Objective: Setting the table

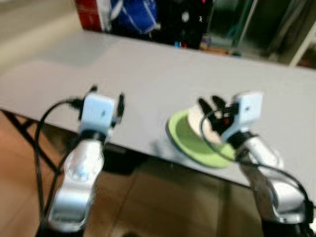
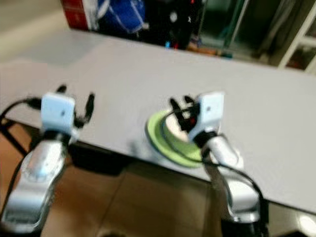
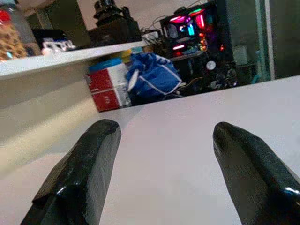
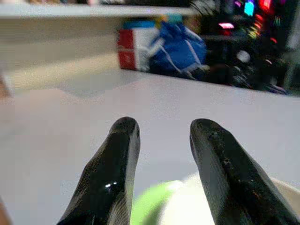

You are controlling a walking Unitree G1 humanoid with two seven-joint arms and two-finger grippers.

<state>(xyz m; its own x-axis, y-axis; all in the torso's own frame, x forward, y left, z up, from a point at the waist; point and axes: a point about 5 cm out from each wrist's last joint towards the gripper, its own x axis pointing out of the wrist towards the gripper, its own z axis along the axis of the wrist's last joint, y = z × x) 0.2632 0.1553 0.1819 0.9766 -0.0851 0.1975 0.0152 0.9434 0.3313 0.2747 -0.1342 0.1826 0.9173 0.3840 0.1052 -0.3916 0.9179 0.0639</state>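
— Grey table, with a green plate at its near edge?

— Yes, a white bowl on it. Right gripper hovers above the bowl, fingers narrowly parted, not holding it. Left gripper, well left of the plate, spread wide, empty.

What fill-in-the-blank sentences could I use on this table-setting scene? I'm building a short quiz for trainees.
1. The plate on the grey table is coloured ____.
2. The gripper above the plate is the ____ one.
3. The left gripper has its fingers ____ over bare table.
4. The plate lies near the table's ____ edge, the one closest to the robot.

Missing words: green; right; open; near
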